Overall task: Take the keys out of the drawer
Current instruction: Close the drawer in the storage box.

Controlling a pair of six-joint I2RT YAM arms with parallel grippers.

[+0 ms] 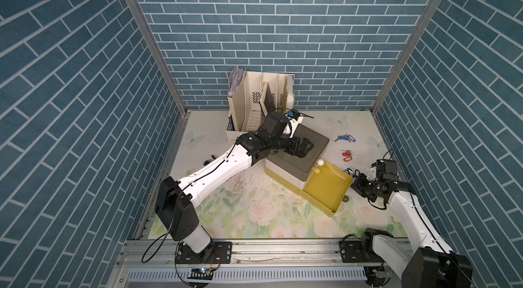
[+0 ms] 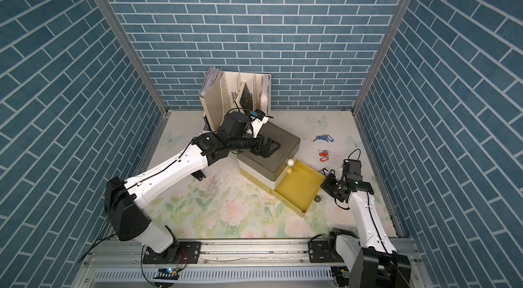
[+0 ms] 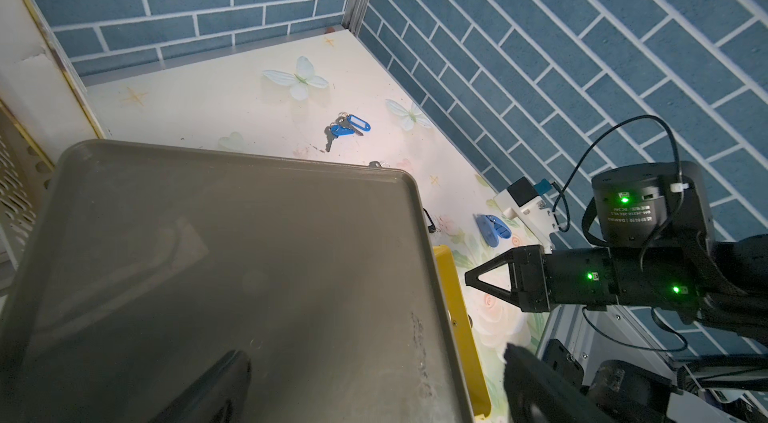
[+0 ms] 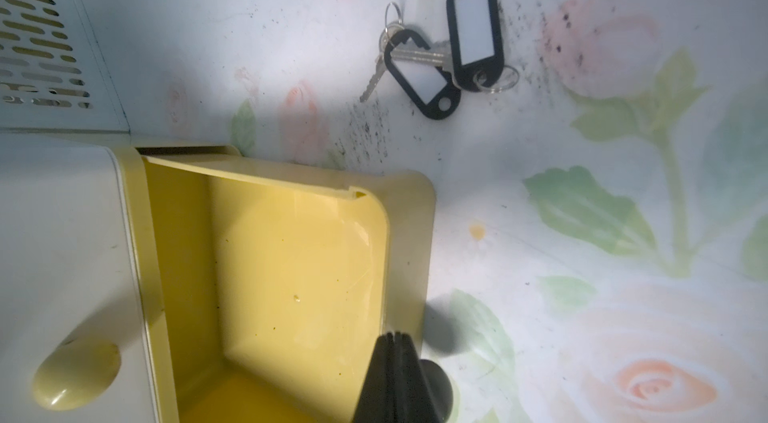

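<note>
Item 1: yellow plastic drawer (image 1: 325, 187), pulled out low in a cream drawer unit with a flat grey top (image 1: 311, 138), standing on a floral-printed surface (image 1: 254, 215).
Item 2: metal keys with two black oblong tags (image 4: 419, 76), lying on the surface just beside the drawer's front corner, outside it.
Item 3: metal keys with red tags (image 1: 346, 155), on the surface further back.
Item 4: metal keys with blue tags (image 1: 345, 138), on the surface nearest the back wall, well apart from the drawer.
Item 5: left pincer (image 1: 309, 148), over the grey top, jaws wide apart, holding nothing.
Item 6: right pincer (image 4: 395, 337), fingers pressed together, gripping nothing, at the drawer's front wall beside its dark round knob (image 4: 432, 379).
</note>
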